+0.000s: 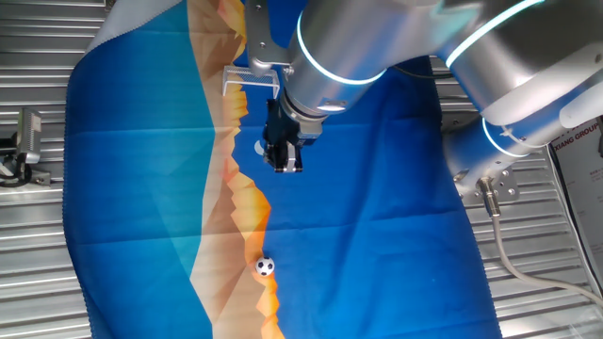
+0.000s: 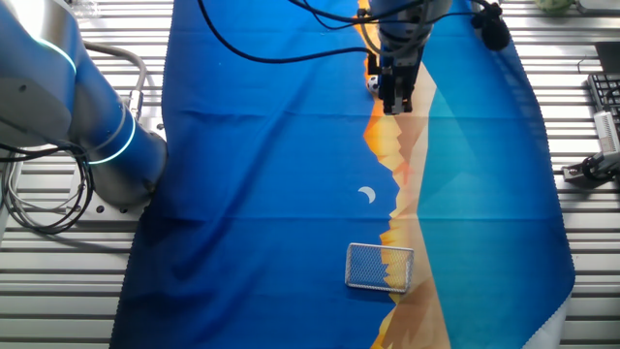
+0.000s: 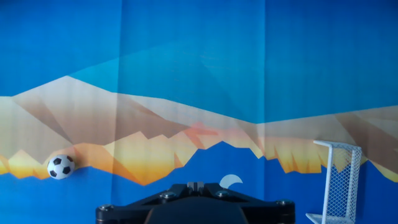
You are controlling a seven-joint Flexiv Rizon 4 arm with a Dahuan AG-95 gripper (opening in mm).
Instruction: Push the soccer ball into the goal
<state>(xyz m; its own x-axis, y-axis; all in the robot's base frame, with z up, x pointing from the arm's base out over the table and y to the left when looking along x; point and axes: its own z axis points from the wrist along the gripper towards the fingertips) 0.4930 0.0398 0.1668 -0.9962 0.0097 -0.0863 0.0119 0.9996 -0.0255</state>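
The soccer ball is a tiny white sphere with black patches lying on the orange mountain print of the blue cloth. It shows at the left of the hand view and peeks out beside the gripper in the other fixed view. The goal, a pale frame with mesh net, stands on the cloth far from the ball; it is at the right edge of the hand view and partly hidden by the arm. My gripper hangs above the cloth between them, shut and empty.
A flat white printed crescent moon lies on the cloth between gripper and goal. The cloth drapes over a ribbed metal table. The robot base and cables stand at one side.
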